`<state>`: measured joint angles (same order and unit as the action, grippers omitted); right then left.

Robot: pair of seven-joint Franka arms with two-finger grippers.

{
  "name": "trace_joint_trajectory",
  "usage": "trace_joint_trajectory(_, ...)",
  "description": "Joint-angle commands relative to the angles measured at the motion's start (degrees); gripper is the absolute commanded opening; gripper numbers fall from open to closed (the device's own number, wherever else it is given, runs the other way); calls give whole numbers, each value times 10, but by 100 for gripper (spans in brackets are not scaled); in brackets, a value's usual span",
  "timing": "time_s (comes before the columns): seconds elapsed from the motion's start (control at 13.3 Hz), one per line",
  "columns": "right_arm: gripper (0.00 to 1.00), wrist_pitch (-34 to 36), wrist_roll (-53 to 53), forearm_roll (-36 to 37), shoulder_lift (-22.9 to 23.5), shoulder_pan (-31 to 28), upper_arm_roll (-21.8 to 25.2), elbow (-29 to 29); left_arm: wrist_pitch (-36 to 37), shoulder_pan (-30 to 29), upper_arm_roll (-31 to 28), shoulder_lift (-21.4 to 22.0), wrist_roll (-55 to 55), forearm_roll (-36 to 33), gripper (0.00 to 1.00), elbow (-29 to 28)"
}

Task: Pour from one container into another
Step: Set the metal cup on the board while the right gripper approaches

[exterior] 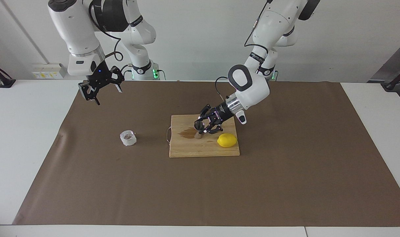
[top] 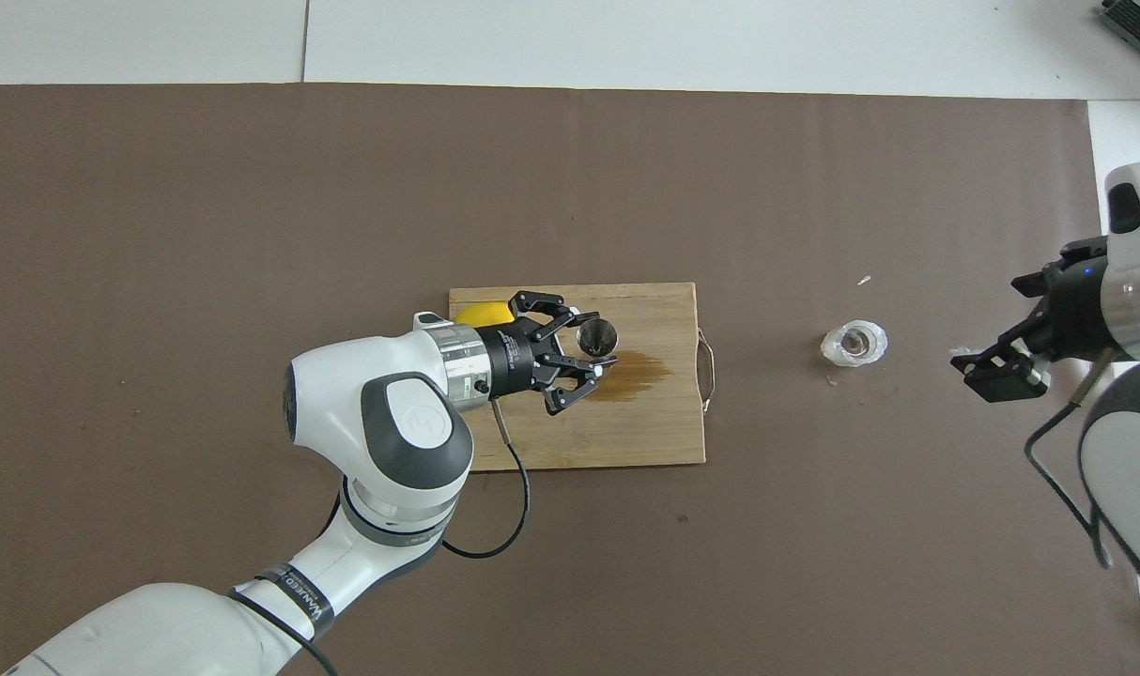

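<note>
The steel jigger [exterior: 198,126] stands upright on the wooden cutting board [exterior: 203,149], at the edge of a brown puddle [exterior: 186,133]. My left gripper [exterior: 203,128] reaches down at a slant and flanks the jigger [top: 596,335] on both sides; whether it grips the jigger is unclear. The crinkly whitish cup [exterior: 128,138] sits upright on the brown mat, off the board toward the right arm's end, with nothing near it. My right gripper [exterior: 109,95] hangs open and empty in the air over the mat's edge at that end, and the arm is moving. The left gripper [top: 592,345] and the cup [top: 853,344] also show in the overhead view.
A yellow lemon [exterior: 227,140] lies on the board beside the left gripper, toward the left arm's end. The board has a wire handle [top: 709,371] on its cup-facing edge. The brown mat [exterior: 285,184] covers most of the white table.
</note>
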<state>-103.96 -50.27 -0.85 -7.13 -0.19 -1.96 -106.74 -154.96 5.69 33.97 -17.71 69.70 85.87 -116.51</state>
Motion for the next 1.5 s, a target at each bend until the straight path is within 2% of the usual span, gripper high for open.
trace_joint_trajectory(0.0, 100, -41, -129, -8, -14, -9, -2, -41, -4, 8, -9, 18, -4, -5, 100, -14)
trace_joint_trajectory(0.15, 100, -61, -213, -13, 2, -13, -2, -47, 3, 6, -9, 18, -4, -23, 100, -13)
trace_joint_trajectory(0.45, 100, -84, -356, -82, 47, -31, -2, -48, 49, 3, -9, 35, 7, -27, 100, -1)
trace_joint_trajectory(0.75, 100, -88, -489, -151, 104, -61, -2, -48, 147, -12, -14, 76, 23, -43, 100, 5)
trace_joint_trajectory(0.97, 100, -101, -554, -174, 130, -75, -2, -47, 176, -42, -14, 99, 27, -157, 100, 8)
trace_joint_trajectory(1.12, 100, -107, -611, -217, 156, -82, -2, -46, 189, -57, -14, 108, 26, -242, 100, 9)
trace_joint_trajectory(1.43, 100, -119, -662, -231, 179, -91, -2, -46, 268, -68, -15, 105, 25, -492, 100, 42)
